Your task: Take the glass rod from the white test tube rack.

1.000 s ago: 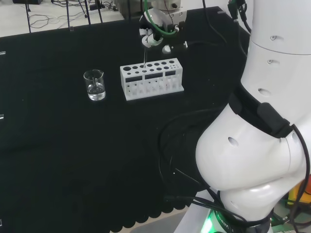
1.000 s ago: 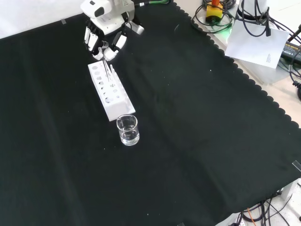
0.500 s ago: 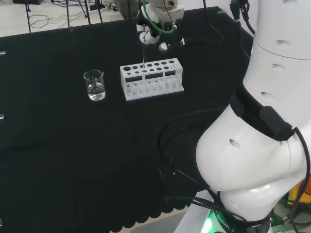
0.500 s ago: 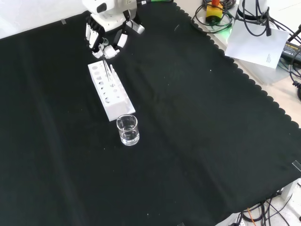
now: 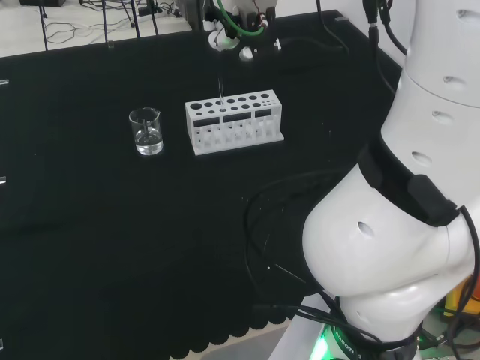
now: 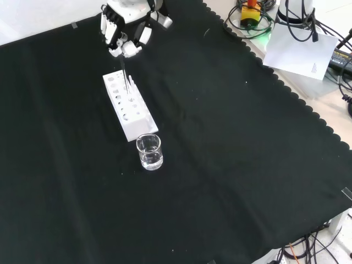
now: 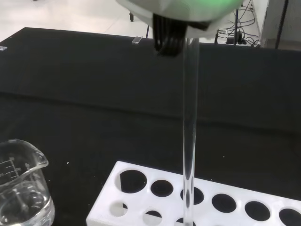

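In the head view, a beaker point(image 5: 146, 132) with clear liquid stands on the table point(image 5: 90, 225) left of the white rack point(image 5: 234, 121). Above the rack, the hand point(image 5: 234, 39) pinches the glass rod point(image 5: 220, 91), whose lower end dips into a rack hole.

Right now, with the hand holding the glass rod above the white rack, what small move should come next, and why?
Probably a little more straight lift. The hand is curled on the top of the glass rod, and the wrist view shows the rod's lower end level with the holes of the white test tube rack. Moving sideways now might knock the rod against a hole's edge, so clear the rack first.
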